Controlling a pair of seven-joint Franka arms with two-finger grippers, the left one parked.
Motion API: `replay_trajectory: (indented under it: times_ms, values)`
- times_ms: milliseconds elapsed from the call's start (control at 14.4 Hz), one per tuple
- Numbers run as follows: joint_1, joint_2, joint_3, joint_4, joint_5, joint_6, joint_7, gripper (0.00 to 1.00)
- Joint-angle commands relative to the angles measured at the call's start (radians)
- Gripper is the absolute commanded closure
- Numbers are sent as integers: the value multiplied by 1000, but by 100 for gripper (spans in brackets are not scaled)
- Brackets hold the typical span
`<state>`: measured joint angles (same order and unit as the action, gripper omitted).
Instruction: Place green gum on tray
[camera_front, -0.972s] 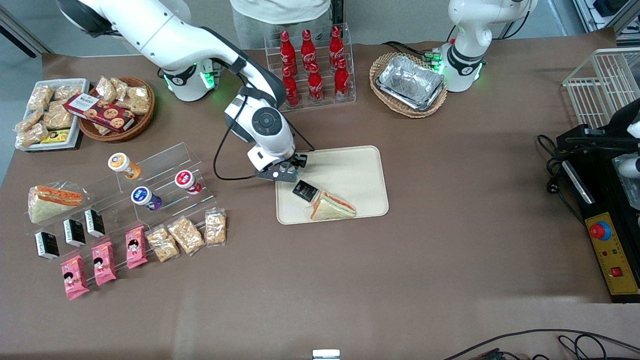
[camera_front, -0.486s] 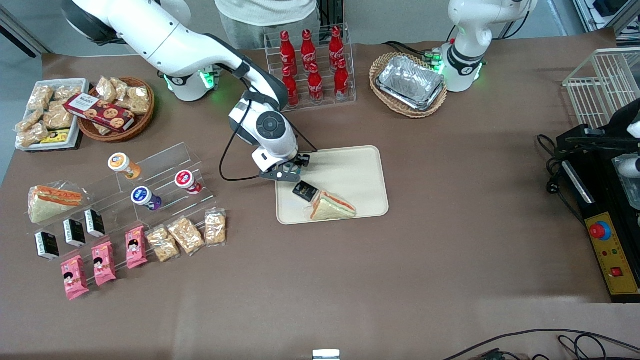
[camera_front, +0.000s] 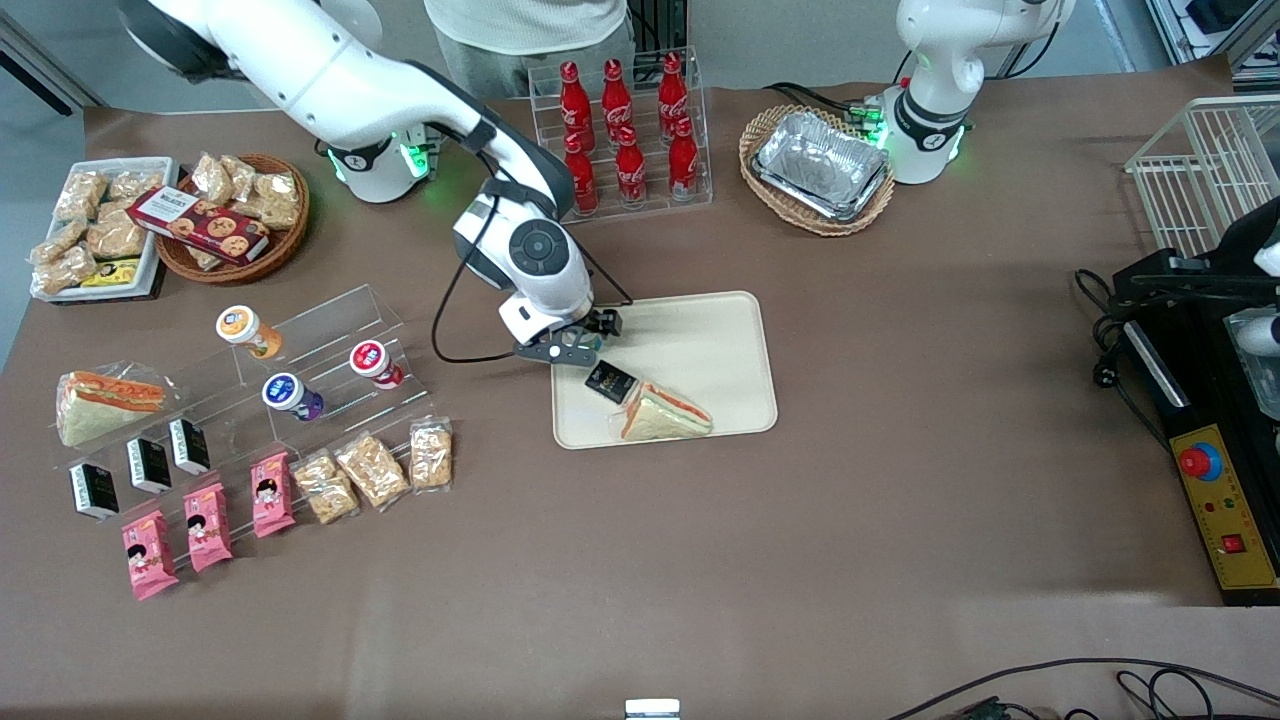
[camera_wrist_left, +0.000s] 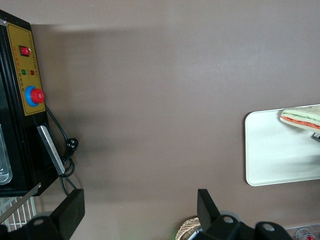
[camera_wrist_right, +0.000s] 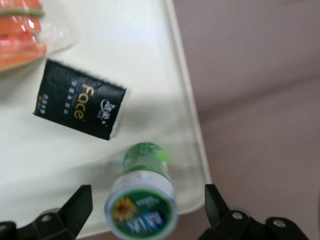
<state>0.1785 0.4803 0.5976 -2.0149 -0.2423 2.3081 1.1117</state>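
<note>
So the brown-covered worktop (camera_front: 900, 420) is pretty crowded. The end effector (camera_front: 566, 349) hangs over the corner of the cream tray (camera_front: 720, 340), fingers (camera_wrist_right: 75, 205) spread apart, not gripping anything. The green gum (camera_wrist_right: 142, 200) stands upright on the tray right between them, near the black packet (camera_wrist_right: 80, 106) and the sandwich (camera_front: 665, 412).
</note>
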Motion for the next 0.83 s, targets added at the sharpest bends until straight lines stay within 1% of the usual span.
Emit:
replay_trajectory:
  times_ms: [0, 139, 208, 278, 417, 556, 764]
  values:
    - [-50, -207, 25, 2, 17, -156, -57, 0]
    - [-85, -291, 1, 15, 171, -222, -194, 0]
    - [-83, -334, -63, 21, 222, -272, -278, 0]
    - [-82, -373, -123, 22, 242, -306, -352, 0]
    - [-82, -423, -256, 42, 261, -366, -516, 0]
    - [-82, -427, -404, 112, 265, -453, -683, 0]
    - [-83, -419, -605, 227, 268, -527, -933, 0]
